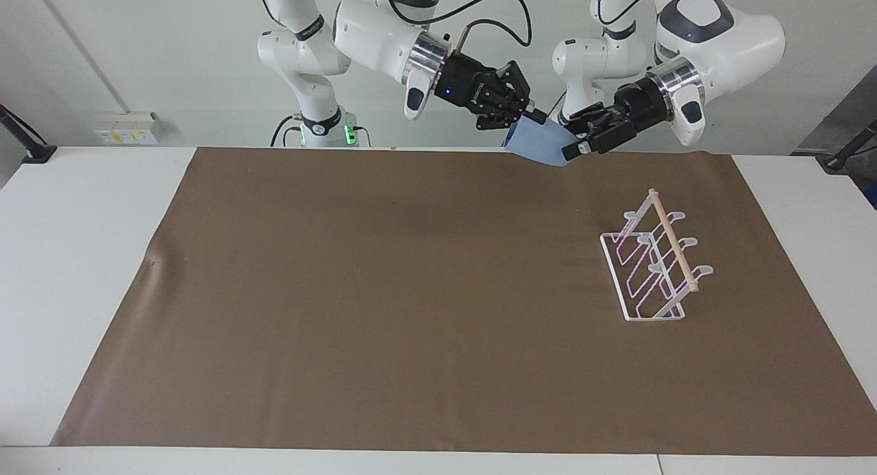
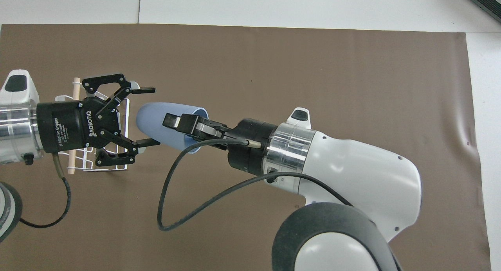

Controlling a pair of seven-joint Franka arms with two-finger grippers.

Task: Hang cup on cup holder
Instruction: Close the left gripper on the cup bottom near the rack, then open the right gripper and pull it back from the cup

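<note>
Seen from the facing view and read across it, the white table (image 1: 82,256) under its brown mat (image 1: 384,290) comes first, with a wall socket (image 1: 125,127) at the wall past the table's edge toward the right arm's end. Next comes the right arm, reaching from its base toward the middle. The right gripper (image 1: 531,118) is raised over the mat, well in from its edge nearest the robots, and it is clamped on the rim of the cup (image 1: 540,144), one finger inside the mouth and one outside (the overhead view shows this plainly, with the finger (image 2: 178,121) lying along the cup's wall). The cup, light blue, hangs in the air tilted, its rounded base pointing toward the left arm's end of the table.

Just beside that base is the left gripper (image 1: 572,143), also raised over the mat, well in from its edge closest to the robots. In the overhead view its two fingertips (image 2: 143,90) stand apart, one on each side of the cup's base (image 2: 145,118); they bracket it without visibly pressing on it, and one tip lies right at the cup's wall.

Last comes the cup holder (image 1: 651,262), standing on the mat toward the left arm's end, about as far from the robots as both grippers. Its white wire prongs slant upward and a wooden dowel (image 1: 673,240) crosses the top. No cup is on it.
</note>
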